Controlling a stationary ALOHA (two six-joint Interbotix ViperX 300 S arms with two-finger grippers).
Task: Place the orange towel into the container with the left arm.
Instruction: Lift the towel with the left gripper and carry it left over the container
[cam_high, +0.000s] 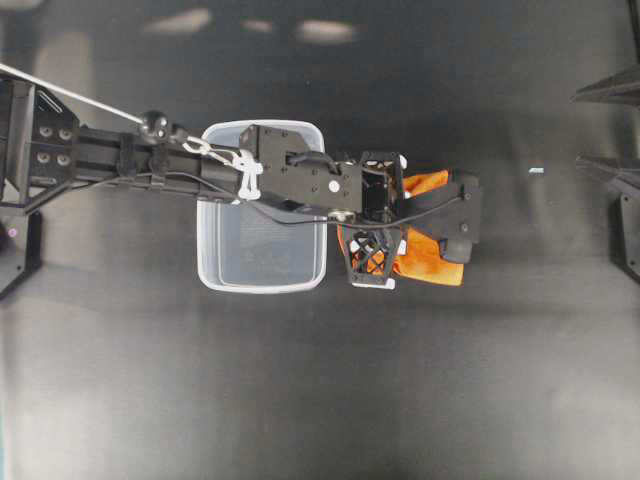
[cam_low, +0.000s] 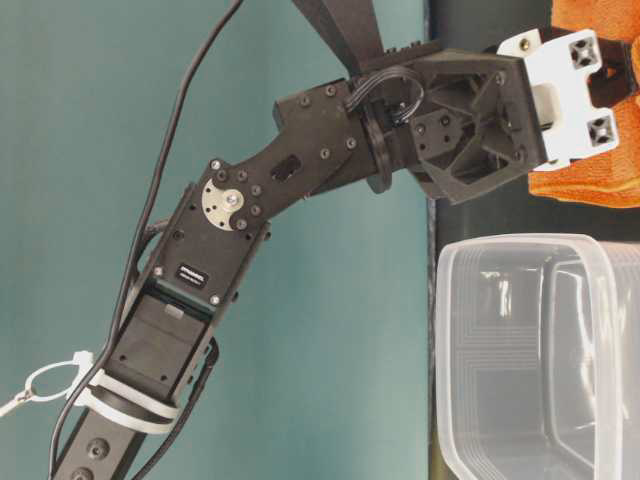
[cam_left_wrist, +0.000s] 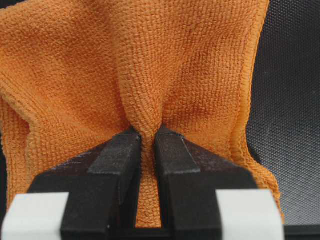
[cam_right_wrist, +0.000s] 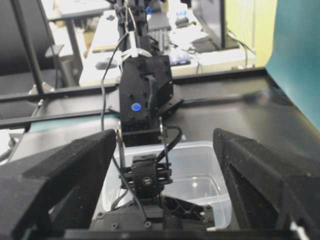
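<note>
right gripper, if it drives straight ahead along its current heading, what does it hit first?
Likely the left arm's wrist, which sits directly between the open right gripper fingers in the right wrist view. The container lies just behind it. Depth is unclear, so the gap is a guess.

One cloth, one tub, two arms on a dark table

There was one soft orange microfibre towel (cam_high: 432, 262), one clear translucent plastic rectangular container (cam_high: 262, 255), and two black robot arms: the left arm (cam_high: 200, 165) with its white-tipped lattice gripper (cam_left_wrist: 147, 150), and a second with a pointed gripper (cam_right_wrist: 165, 195). One small pale scrap (cam_high: 536, 171) lay on the single black tabletop (cam_high: 320, 400).
</note>
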